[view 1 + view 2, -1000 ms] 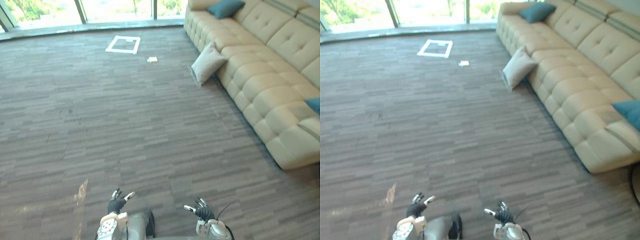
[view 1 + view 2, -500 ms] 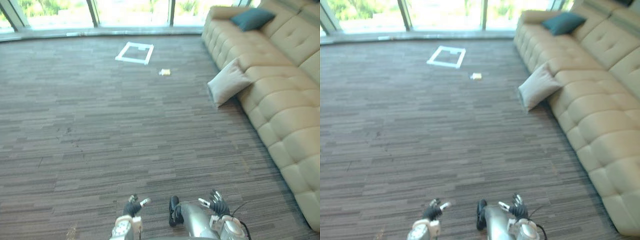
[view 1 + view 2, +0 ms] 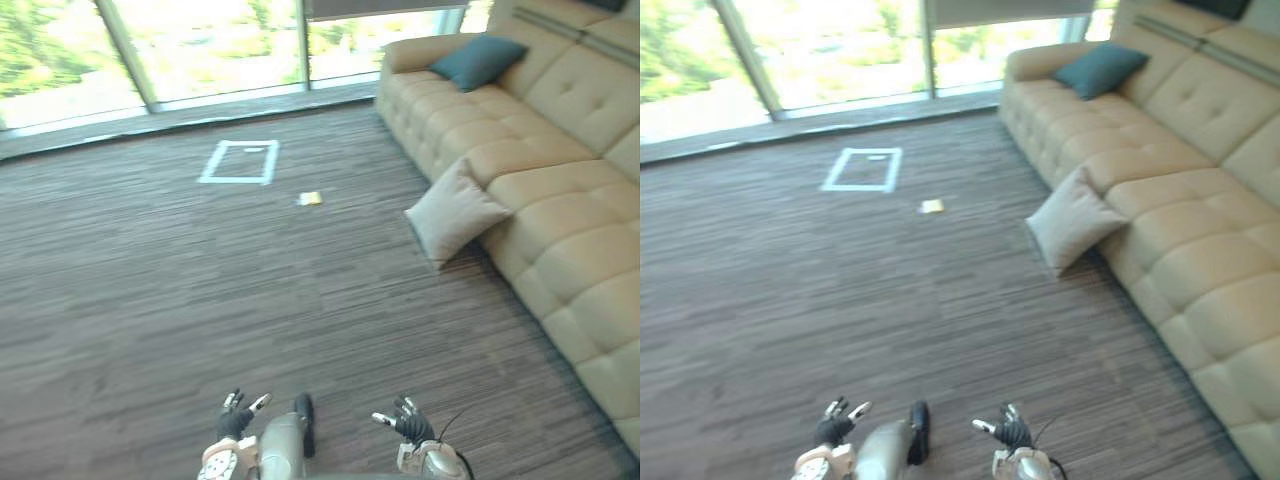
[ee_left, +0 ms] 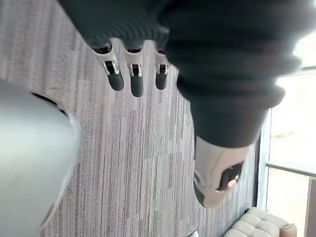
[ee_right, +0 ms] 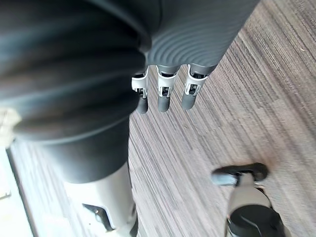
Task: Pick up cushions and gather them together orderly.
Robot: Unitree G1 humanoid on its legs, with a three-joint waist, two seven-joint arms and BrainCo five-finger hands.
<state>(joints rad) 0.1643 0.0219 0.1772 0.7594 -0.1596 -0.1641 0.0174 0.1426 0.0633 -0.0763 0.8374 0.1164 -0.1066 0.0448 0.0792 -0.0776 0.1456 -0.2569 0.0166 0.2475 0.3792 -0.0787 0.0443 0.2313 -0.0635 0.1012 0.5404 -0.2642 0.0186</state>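
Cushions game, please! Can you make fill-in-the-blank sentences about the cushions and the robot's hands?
The beige cushion stands on the carpet and leans against the ____.
The teal cushion lies higher up, so the carpet bears just ____ cushion.
The left hand and the right hand are open and hold ____.
Missing words: sofa; one; nothing.

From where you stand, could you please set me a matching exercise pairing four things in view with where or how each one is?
Things:
1 teal cushion
2 beige cushion
3 white tape rectangle
4 left hand

Places or states:
A on the carpet, leaning against the sofa front
B open, holding nothing
C on the sofa seat, near the armrest
D flat on the carpet near the windows

Pairs: 1-C; 2-A; 3-D; 4-B
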